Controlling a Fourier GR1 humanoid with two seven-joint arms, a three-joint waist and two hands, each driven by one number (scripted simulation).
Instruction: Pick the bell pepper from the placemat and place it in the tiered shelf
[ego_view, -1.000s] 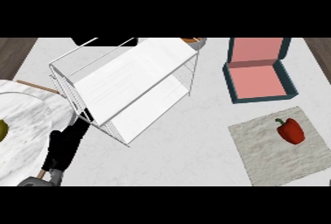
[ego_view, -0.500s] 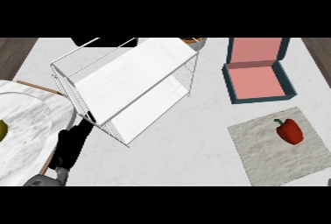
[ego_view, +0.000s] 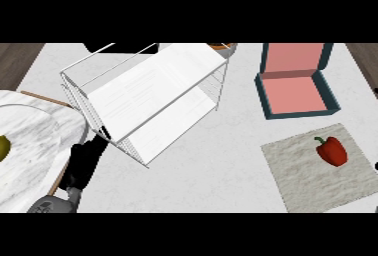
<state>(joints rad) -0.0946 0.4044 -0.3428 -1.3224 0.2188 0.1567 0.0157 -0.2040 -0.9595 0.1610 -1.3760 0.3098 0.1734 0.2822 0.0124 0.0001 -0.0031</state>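
A red bell pepper (ego_view: 333, 151) with a green stem lies on a pale grey placemat (ego_view: 310, 175) at the right of the counter. The white wire tiered shelf (ego_view: 155, 100) stands at the upper middle, turned at an angle, and both of its tiers hold nothing. My left hand (ego_view: 83, 162) shows at the lower left, fingers straight and pointing up toward the shelf's near corner, holding nothing. The pepper is far to its right. My right hand is just entering the view at the right edge.
An open box (ego_view: 295, 92) with a teal rim and pink inside sits behind the placemat. A marbled white plate (ego_view: 33, 150) on a wooden board fills the left edge, with a yellow-green item at its far left. An orange-rimmed thing (ego_view: 221, 46) peeks behind the shelf.
The view has shifted slightly, so everything sits a little lower and further right. My left hand has risen a little toward the shelf's near corner. The pepper stays on the placemat.
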